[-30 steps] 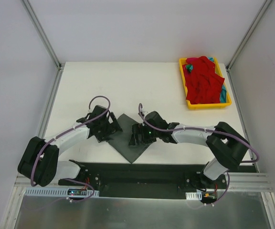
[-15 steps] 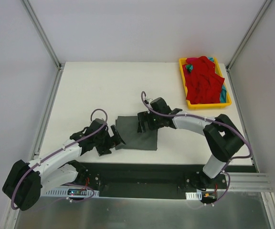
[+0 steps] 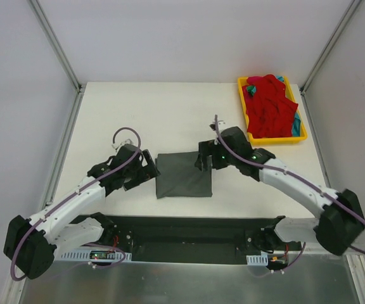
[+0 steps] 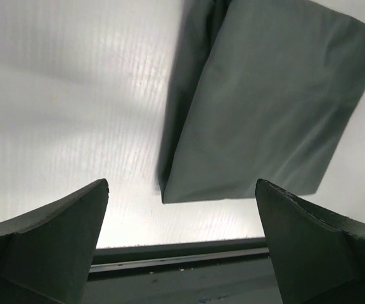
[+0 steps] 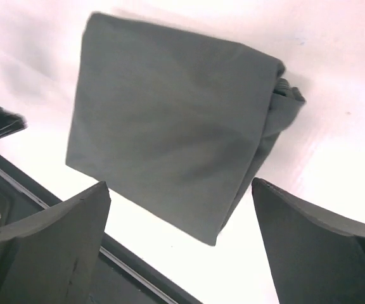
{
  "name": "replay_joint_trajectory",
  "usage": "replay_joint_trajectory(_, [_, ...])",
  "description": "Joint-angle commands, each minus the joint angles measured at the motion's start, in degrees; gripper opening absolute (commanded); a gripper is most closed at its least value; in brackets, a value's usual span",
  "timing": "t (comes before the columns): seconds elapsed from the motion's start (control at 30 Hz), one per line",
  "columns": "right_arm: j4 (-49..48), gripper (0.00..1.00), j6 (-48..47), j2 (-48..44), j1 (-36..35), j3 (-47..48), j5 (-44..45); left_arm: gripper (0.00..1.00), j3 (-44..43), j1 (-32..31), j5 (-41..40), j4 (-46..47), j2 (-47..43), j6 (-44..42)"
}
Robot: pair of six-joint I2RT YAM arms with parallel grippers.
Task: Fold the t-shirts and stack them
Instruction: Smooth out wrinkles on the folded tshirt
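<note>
Between the left hand (image 3: 148,167) and right hand (image 3: 204,159), the folded grey t-shirt (image 3: 184,175) lies flat on the tabletop (image 3: 170,120). Both hands are spread. The red t-shirt (image 3: 270,107) lies in the tray (image 3: 242,101), well beyond the right hand.

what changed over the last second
The grey shirt was turned from a diamond to lie square. The left gripper lifted, the right gripper drew back right. Both are open. The red shirt and tray stayed put.

Matt, soft cloth on the charcoal t-shirt (image 3: 182,175); glossy plastic yellow tray (image 3: 274,140); smooth matt table (image 3: 157,120).
</note>
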State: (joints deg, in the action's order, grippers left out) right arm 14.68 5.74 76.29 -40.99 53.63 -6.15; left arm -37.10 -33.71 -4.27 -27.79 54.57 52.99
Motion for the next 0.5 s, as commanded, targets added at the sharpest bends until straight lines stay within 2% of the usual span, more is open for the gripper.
replay_joint_trajectory(0.0, [-0.2,0.96,8.9,-12.8,0.0,-7.1,10.3,0.99,-5.1,0.8,-5.1,-1.0,6.7,-4.1])
replay_joint_trajectory(0.03, [0.7,0.96,10.7,-15.4,0.0,-8.7,13.2,0.98,-6.1,0.9,-5.4,-0.9,8.7,-4.2])
replay_joint_trajectory(0.1, [2.3,0.96,13.8,-21.2,0.1,-11.5,17.4,0.90,-8.0,0.9,-5.8,-0.9,13.5,-4.1])
replay_joint_trajectory(0.23, [2.7,0.96,14.4,-31.1,0.3,-16.6,19.2,0.80,-11.0,0.9,-3.8,-0.6,22.7,-4.8])
replay_joint_trajectory(0.47, [5.4,0.96,15.4,-36.1,0.4,-20.8,19.5,0.58,-14.8,0.4,1.8,0.4,35.6,-6.1])
